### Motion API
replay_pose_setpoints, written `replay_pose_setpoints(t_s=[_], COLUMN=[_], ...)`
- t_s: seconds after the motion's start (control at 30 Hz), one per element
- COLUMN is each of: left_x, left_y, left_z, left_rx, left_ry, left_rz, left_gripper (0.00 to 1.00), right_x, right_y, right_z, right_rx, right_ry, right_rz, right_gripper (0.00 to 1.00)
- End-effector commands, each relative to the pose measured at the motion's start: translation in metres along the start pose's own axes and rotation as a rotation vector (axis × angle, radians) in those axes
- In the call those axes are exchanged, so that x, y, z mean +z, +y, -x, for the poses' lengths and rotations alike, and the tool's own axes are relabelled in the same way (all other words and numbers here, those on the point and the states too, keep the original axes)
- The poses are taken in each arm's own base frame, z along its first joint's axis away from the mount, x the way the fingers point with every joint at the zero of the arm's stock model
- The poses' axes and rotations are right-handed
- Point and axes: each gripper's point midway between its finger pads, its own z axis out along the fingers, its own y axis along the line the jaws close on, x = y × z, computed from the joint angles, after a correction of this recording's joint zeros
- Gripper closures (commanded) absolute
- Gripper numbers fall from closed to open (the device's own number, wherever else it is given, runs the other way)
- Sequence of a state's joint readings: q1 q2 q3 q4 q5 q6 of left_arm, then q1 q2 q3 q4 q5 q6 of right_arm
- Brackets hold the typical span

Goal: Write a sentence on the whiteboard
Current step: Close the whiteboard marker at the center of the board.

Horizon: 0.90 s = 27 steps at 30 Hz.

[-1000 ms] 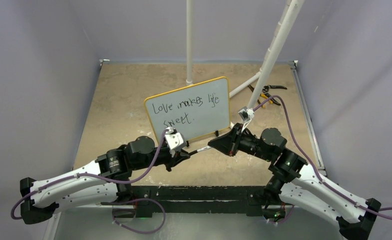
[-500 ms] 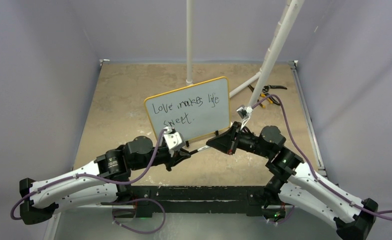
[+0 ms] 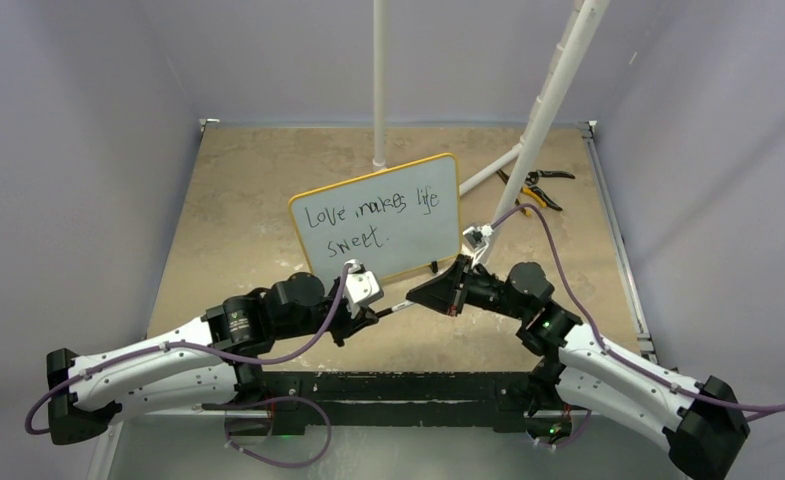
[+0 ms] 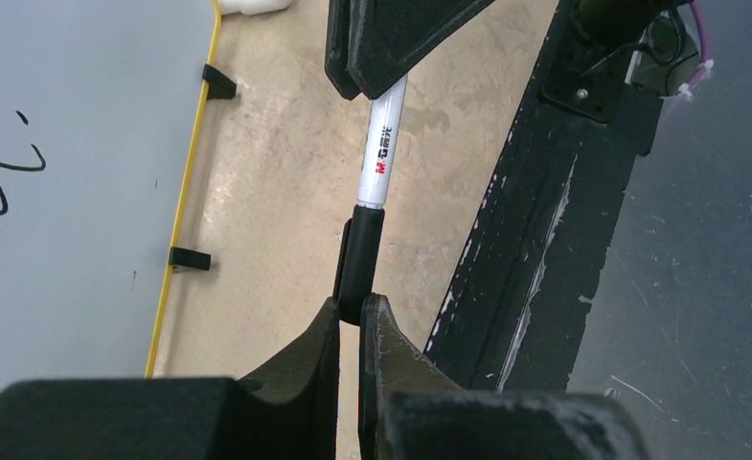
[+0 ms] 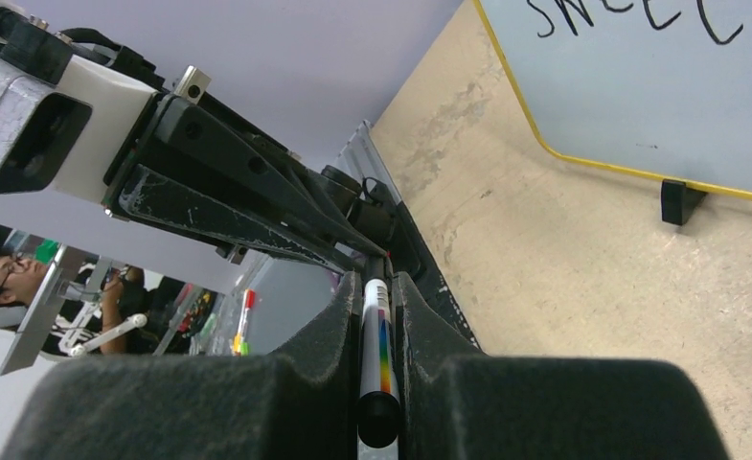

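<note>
The whiteboard (image 3: 378, 225) stands upright mid-table, yellow-framed, with "Love makes life sweet." written on it; it also shows in the left wrist view (image 4: 65, 192) and the right wrist view (image 5: 659, 86). A white marker (image 3: 396, 306) spans between the two grippers in front of the board. My left gripper (image 3: 373, 313) (image 4: 350, 311) is shut on the marker's black cap (image 4: 362, 254). My right gripper (image 3: 415, 296) (image 5: 376, 283) is shut on the white barrel (image 5: 376, 335) (image 4: 381, 144). The cap sits on the barrel's end.
Two white poles (image 3: 378, 80) (image 3: 553, 100) rise from the back of the table. Black-and-yellow pliers (image 3: 533, 185) lie at the back right. A black rail (image 3: 398, 385) runs along the near edge. Grey walls close in the left, right and back sides.
My right arm has lowered and pushed its gripper left toward the left one. My left gripper has lowered slightly. Both keep hold of the marker.
</note>
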<state>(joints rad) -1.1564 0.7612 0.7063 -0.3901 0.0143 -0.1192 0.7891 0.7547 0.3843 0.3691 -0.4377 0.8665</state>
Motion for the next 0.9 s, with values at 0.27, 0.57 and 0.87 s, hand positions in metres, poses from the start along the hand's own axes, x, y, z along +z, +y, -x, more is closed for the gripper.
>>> replay_pose_setpoints(t_s=[0.27, 0.57, 0.87], left_x=[-0.014, -0.015, 0.008], left_y=[-0.010, -0.019, -0.024], left_z=[0.037, 0.032, 0.007], left_rx=[-0.046, -0.089, -0.126], left_ry=[-0.093, -0.055, 0.079], left_rz=[-0.036, -0.080, -0.097], left_gripper=[0.71, 0.39, 0.30], right_x=[-0.002, -0.001, -0.001], right_y=[0.001, 0.001, 0.015], right_z=[-0.020, -0.016, -0.005], right_rx=[0.067, 0.066, 0.010], right_ry=[0.035, 0.016, 0.006], right_rz=[0.118, 0.123, 0.145], right_gripper=[1.00, 1.00, 1.00])
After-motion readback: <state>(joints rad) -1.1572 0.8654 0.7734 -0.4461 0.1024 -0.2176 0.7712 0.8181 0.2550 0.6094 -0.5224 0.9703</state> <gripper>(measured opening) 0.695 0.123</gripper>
